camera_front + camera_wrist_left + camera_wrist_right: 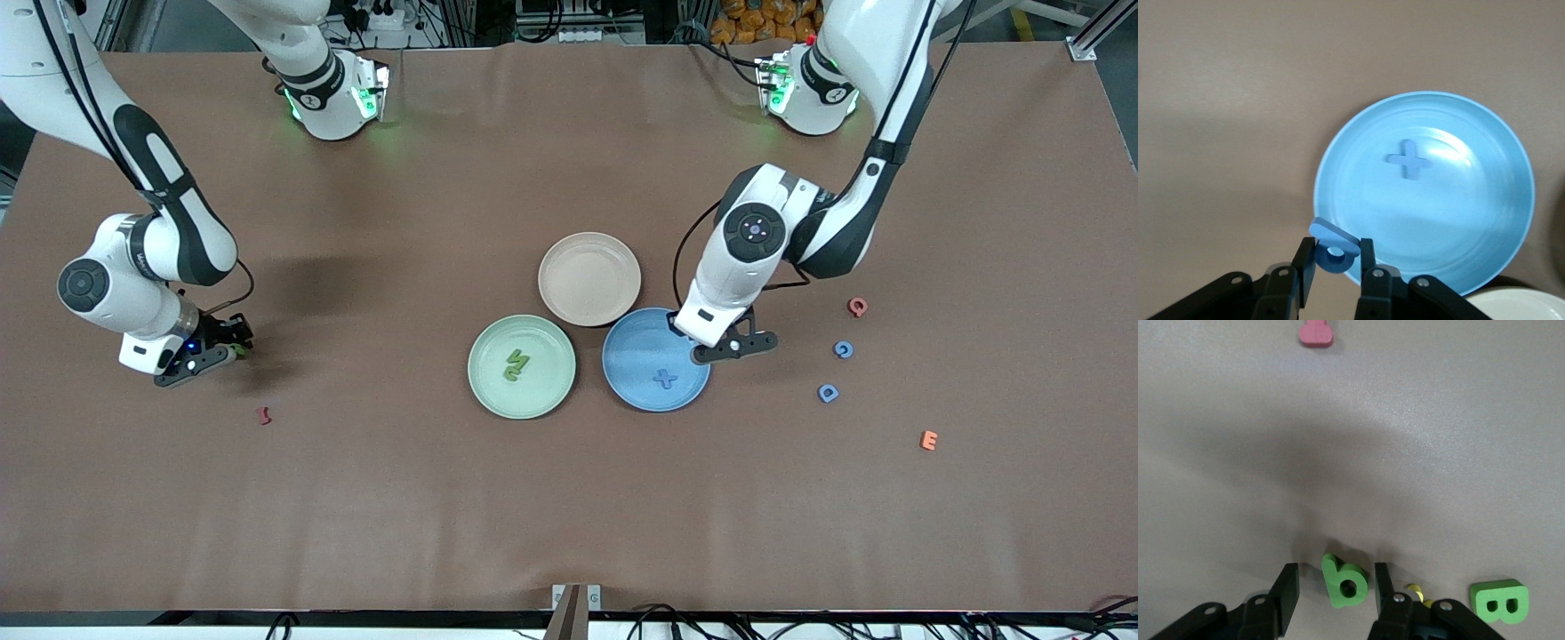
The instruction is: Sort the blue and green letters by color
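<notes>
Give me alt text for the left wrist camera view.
The left gripper holds a small blue letter between its fingers at the rim of a blue plate. A blue X lies in the plate, which sits on a brown table; a cream plate's edge shows beside it.

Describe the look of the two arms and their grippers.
Both arms are glossy white with black joint bands and round black end caps; green lights glow at their bases. A thin black cable loops beside each wrist. The left gripper and right gripper are matte black, with flat two-finger jaws and silver screws.
</notes>
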